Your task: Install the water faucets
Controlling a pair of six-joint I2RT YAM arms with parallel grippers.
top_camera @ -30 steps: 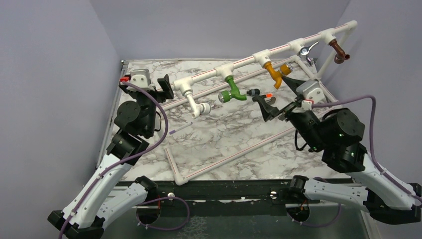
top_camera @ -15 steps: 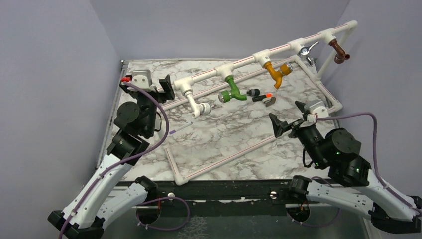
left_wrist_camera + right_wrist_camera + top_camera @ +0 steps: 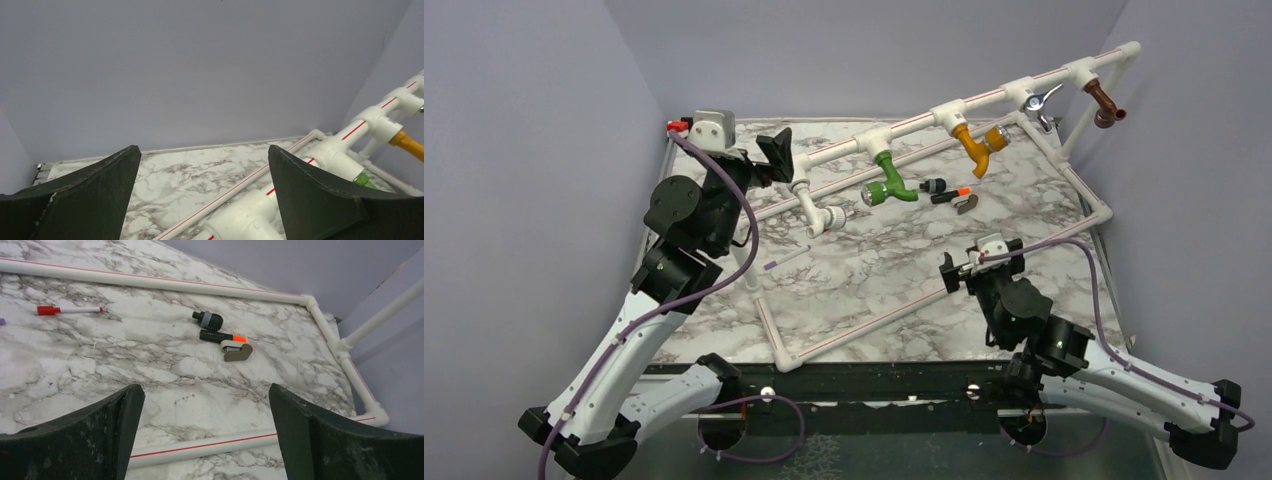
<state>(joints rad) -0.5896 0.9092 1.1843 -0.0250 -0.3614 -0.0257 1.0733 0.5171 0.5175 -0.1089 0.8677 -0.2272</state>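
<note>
Your right claw [image 3: 951,272] has pulled back from the orange faucet [image 3: 976,146] right of the middle. It now hangs spread and empty over the near right of the tabletop [image 3: 894,255]. Your left claw [image 3: 774,152] has lifted and swung right, also spread wide with nothing in it, to just left of the white faucet [image 3: 820,212]. The green faucet [image 3: 892,182] hangs from the raised rail of the pipe frame [image 3: 919,120] between those two faucets. With neither claw holding anything, I judge these faucets seated and the job close to done. A few loose items [image 3: 949,195] lie on the marble below the rail, well beyond the right claw. For room, the right claw has bare marble ahead, but the frame's low rail runs just beside it and the right wall is close. The left claw sits hard by the raised rail's left end, with the left wall on its other side, so back it away before swinging.
</note>
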